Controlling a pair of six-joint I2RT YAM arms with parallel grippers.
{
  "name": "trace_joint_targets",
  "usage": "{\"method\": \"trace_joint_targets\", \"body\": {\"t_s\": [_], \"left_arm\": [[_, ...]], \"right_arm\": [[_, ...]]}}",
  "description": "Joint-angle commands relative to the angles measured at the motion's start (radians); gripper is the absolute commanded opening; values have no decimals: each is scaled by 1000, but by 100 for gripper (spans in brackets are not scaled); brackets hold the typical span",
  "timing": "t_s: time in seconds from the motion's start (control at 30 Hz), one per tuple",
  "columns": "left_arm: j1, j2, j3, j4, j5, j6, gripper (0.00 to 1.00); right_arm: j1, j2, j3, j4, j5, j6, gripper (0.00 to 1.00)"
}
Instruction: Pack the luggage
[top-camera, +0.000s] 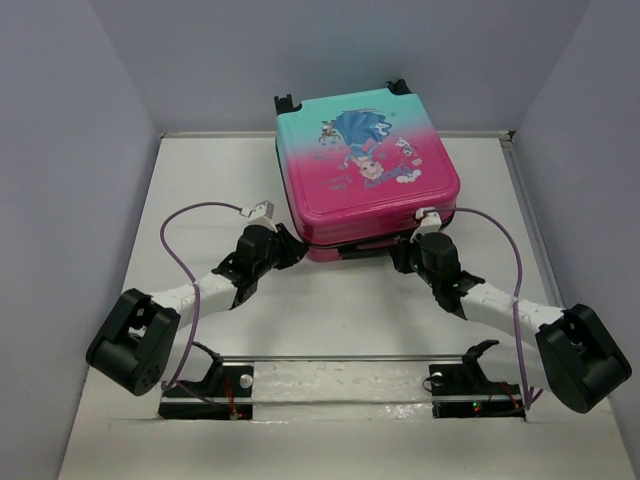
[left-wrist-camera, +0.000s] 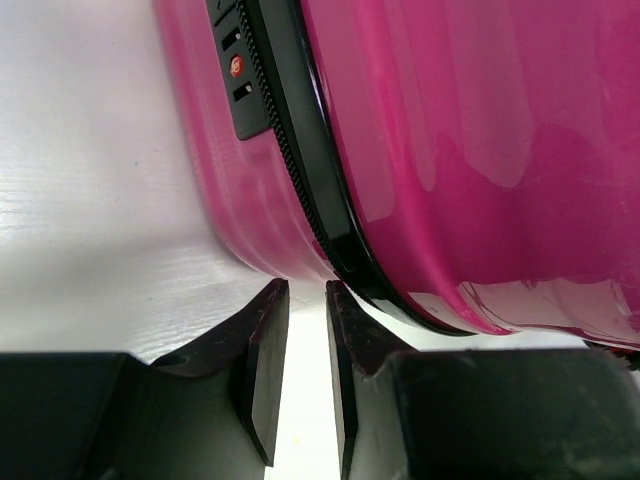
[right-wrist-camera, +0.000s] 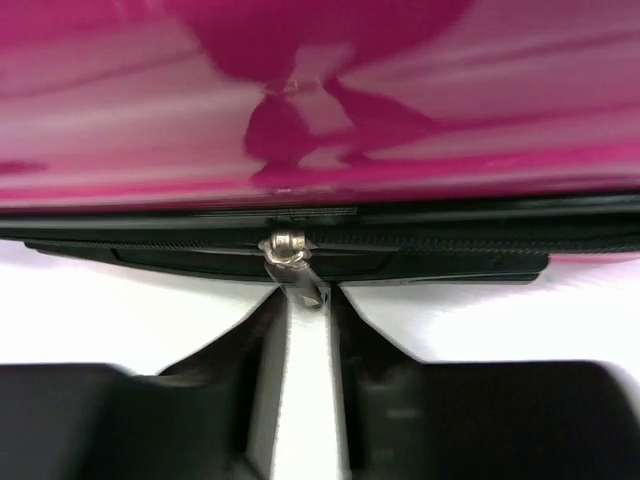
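The luggage (top-camera: 368, 165) lies flat and closed at the back middle of the table, its pink-to-teal shell with the princess print facing up. My left gripper (top-camera: 292, 250) sits at its front left corner. In the left wrist view the gripper (left-wrist-camera: 308, 295) has a narrow gap between its jaws and holds nothing, just below the pink shell (left-wrist-camera: 480, 150) and the black zipper trim (left-wrist-camera: 300, 170). My right gripper (top-camera: 406, 254) is at the front edge. In the right wrist view the gripper (right-wrist-camera: 310, 300) has the metal zipper pull (right-wrist-camera: 300, 275) between its fingertips, under the shell (right-wrist-camera: 320, 100).
A black combination lock (left-wrist-camera: 238, 70) sits on the suitcase side by the zipper. Grey walls enclose the white table (top-camera: 210, 180) on the left, back and right. A thin rail (top-camera: 350, 358) and the arm bases run along the near edge.
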Motion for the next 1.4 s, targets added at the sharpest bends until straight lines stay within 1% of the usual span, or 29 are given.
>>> {"method": "trace_joint_targets", "body": {"t_s": [0.0, 0.1, 0.23, 0.3, 0.47, 0.5, 0.57, 0.6, 0.7, 0.77, 0.87, 1.1, 1.27, 1.33, 1.37], "left_arm": [[-11, -22, 55, 65, -32, 19, 33], [-11, -28, 53, 62, -33, 16, 33], [-11, -36, 53, 55, -45, 22, 33], [-11, -39, 58, 52, -50, 28, 33], [-11, -47, 59, 43, -56, 34, 33], [-11, -50, 59, 42, -59, 37, 33], [-11, -53, 58, 34, -64, 42, 33], [-11, -55, 58, 31, -67, 43, 33], [-11, -70, 52, 23, -68, 49, 33], [-11, -84, 50, 11, -103, 55, 33], [-11, -95, 56, -17, -124, 69, 33], [-11, -82, 61, -27, -130, 69, 33], [-11, -88, 61, -27, -133, 72, 33], [-11, -88, 63, -27, -133, 74, 33], [-11, -88, 64, -27, -133, 75, 33]], "right_arm": [[-9, -36, 77, 46, 70, -13, 40], [-9, -44, 76, 19, 81, -4, 53], [-9, -44, 74, 15, 98, -5, 54], [-9, -30, 87, 34, 96, -15, 53], [-9, 13, 101, 123, 52, -29, 45], [-9, 16, 98, 138, 49, -32, 41], [-9, 25, 97, 175, 49, -51, 39], [-9, 31, 91, 184, 58, -55, 33], [-9, 41, 78, 242, 64, -53, 29], [-9, 39, 73, 256, 51, -45, 29], [-9, 1, 65, 241, 58, -44, 31], [-9, -107, 73, 157, 66, -65, 42], [-9, -68, 82, 170, 67, -71, 42], [-9, -45, 82, 183, 70, -70, 41], [-9, -36, 85, 187, 70, -68, 38]]}}
